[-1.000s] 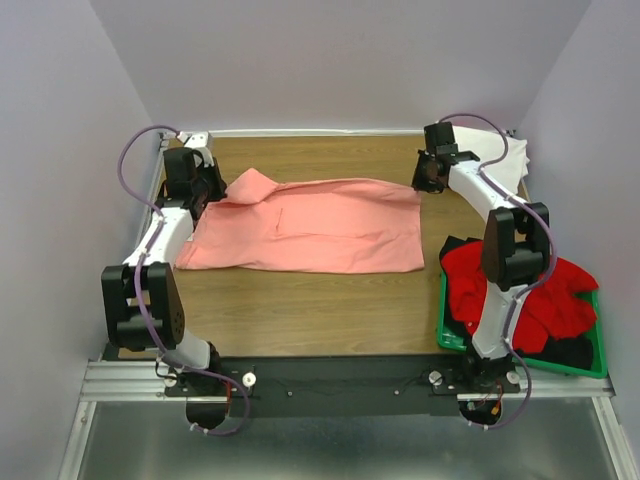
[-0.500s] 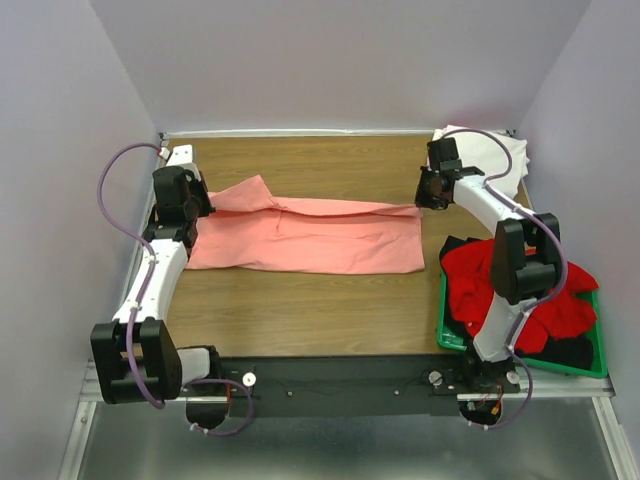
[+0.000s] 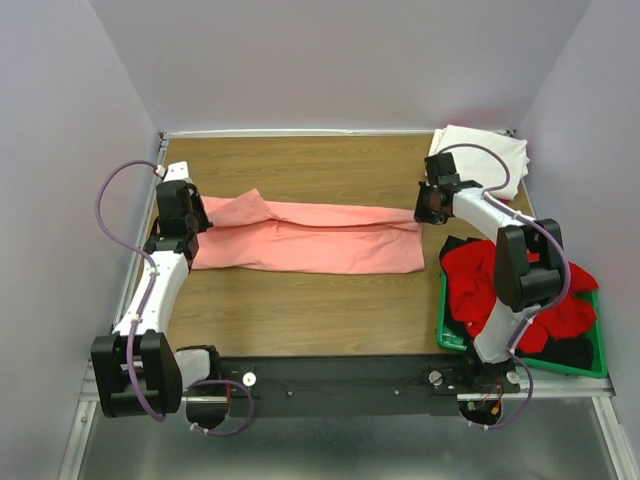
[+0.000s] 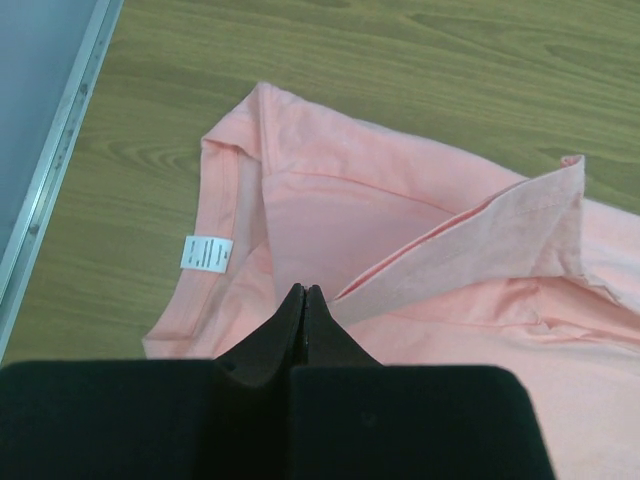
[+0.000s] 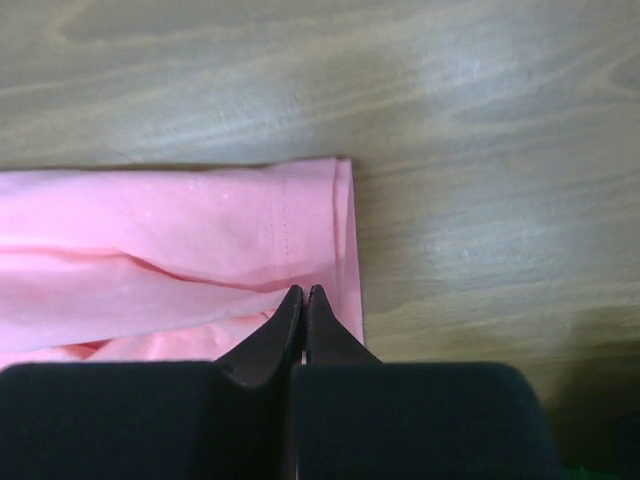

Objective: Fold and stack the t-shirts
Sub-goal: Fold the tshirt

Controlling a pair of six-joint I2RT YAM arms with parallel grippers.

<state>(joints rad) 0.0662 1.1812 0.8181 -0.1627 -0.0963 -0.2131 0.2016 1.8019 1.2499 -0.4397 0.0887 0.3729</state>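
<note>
Both arms have drawn back toward the near side, carrying the far edge of the salmon-pink t-shirt [image 3: 320, 235] over itself, so it now lies as a narrower band across the desk [image 3: 300, 310]. The left gripper [image 4: 303, 292] is pinched closed on a raised fold at the collar end. The right gripper [image 5: 303, 292] is closed on the hem end. A white t-shirt [image 3: 480, 150] lies at the far right corner. A red t-shirt [image 3: 470, 285] fills the green crate [image 3: 450, 340].

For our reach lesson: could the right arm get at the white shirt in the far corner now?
Probably yes: the white shirt lies just beyond the right gripper, nothing between them. But that gripper is shut on the salmon-pink shirt and must release first.
</note>
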